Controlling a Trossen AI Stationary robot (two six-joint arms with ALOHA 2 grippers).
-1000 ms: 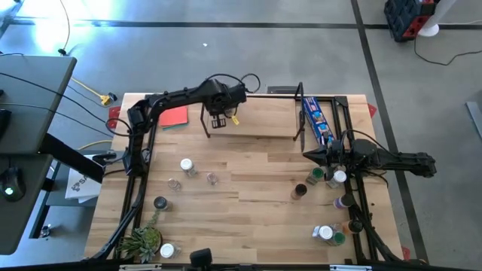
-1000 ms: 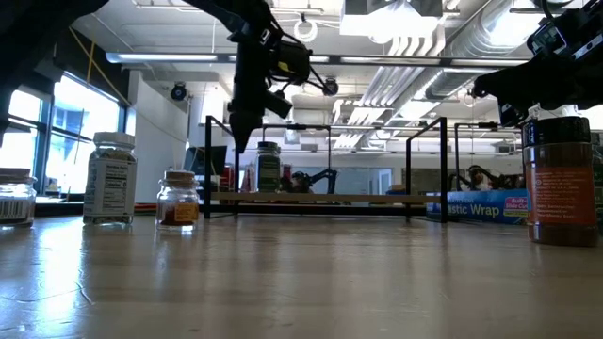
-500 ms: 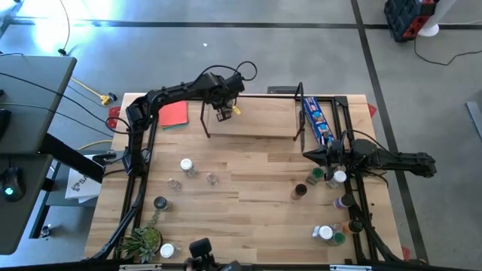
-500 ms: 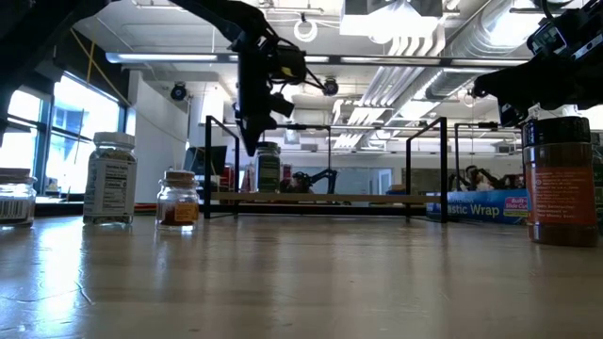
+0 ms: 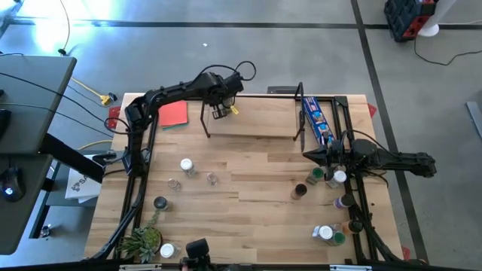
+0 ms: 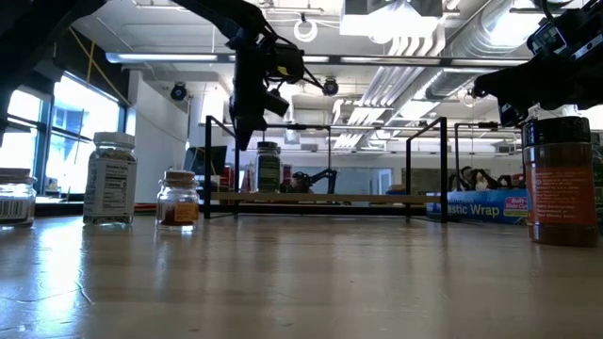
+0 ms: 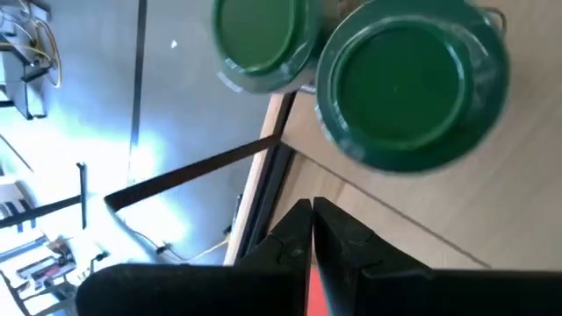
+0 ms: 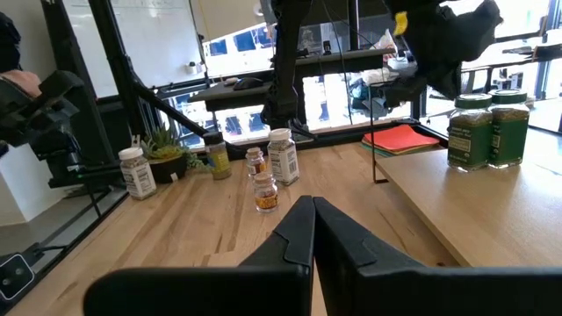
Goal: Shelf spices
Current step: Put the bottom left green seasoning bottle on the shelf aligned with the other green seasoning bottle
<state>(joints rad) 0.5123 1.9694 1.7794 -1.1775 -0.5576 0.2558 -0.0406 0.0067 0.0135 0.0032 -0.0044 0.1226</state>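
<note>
Spices: two green-lidded glass jars [image 7: 395, 88] standing on the low light-wood shelf [image 5: 252, 120].
Left gripper [image 5: 221, 111]: above those jars, fingers closed, empty.
Right gripper [image 5: 310, 154]: right of the shelf, closed, empty.

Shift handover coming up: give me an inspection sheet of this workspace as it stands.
Surface: light wooden table, jars scattered on both sides.
Job's things: two green-lidded jars side by side on the shelf; other spice jars stand loose on the table.
Clutter: red flat square, blue packet, small plant.
Grippers: left gripper above the shelf's left end, jaws shut, empty; right gripper raised above the level of the right-side jars, jaws shut.
Cables: loops on the left arm, yellow cable on the floor.
Surroundings: grey floor; person partly visible in right wrist view.
</note>
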